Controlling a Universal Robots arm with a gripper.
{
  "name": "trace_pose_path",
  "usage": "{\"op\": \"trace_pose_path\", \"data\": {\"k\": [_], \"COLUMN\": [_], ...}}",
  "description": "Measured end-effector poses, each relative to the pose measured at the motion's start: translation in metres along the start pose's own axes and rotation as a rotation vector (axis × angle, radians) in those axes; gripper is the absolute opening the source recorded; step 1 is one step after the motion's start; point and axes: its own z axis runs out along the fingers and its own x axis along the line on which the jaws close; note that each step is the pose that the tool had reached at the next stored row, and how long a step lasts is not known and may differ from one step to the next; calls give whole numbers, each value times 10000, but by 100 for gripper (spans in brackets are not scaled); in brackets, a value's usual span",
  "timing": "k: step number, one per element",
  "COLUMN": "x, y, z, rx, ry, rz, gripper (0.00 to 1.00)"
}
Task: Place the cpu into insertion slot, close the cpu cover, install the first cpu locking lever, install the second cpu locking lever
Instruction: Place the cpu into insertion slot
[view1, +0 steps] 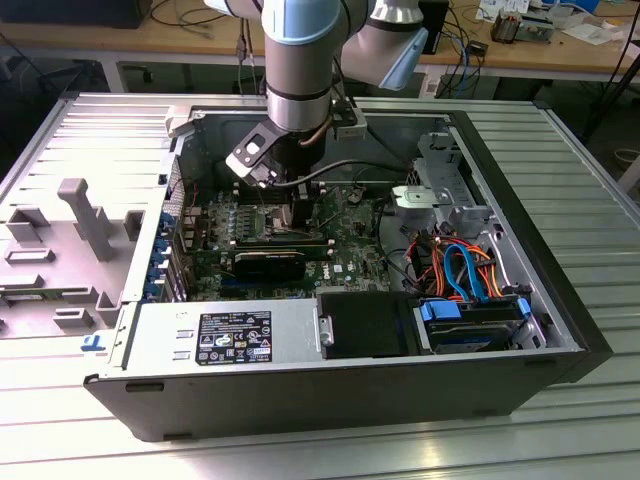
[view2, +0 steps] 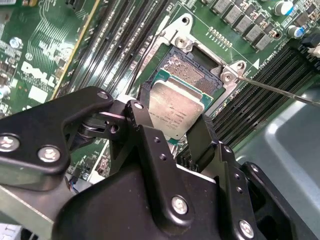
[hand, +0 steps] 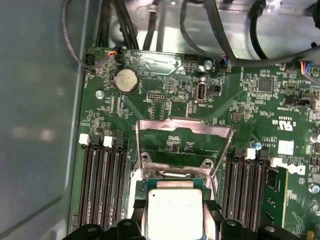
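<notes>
Gripper (view2: 172, 120) pinched onto opposite edges of cpu (view2: 175, 107), above insertion slot (view2: 192, 70); looks light, stiff, slick-topped, fragile underneath; best held by edges, level.

The space over the square, silver-rimmed insertion slot (view2: 197, 75) is taken up by the black two-fingered gripper (view2: 172, 120), which is clamped on the flat silver-grey cpu (view2: 175, 105). Banks of long black memory slots (hand: 102, 185) crowd the socket on two opposite sides. The thin silver cpu cover (hand: 165, 123) lies swung open on the side away from the gripper. A thin steel locking lever (view2: 280, 92) juts across one memory bank. The grey sheet-metal case wall (hand: 40, 125) closes in just beside the outer slots. Low green board (hand: 165, 100) lies open past the cover, up to the looping black cables (hand: 200, 30). In the exterior view a long black card (view1: 270, 262) lies near the gripper.
</notes>
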Motion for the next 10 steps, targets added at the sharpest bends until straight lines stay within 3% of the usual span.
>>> {"op": "trace_pose_path", "data": {"k": [10], "x": [30], "y": [-46], "z": [29], "rx": [-9], "ry": [-6], "rz": [601], "gripper": [54]}}
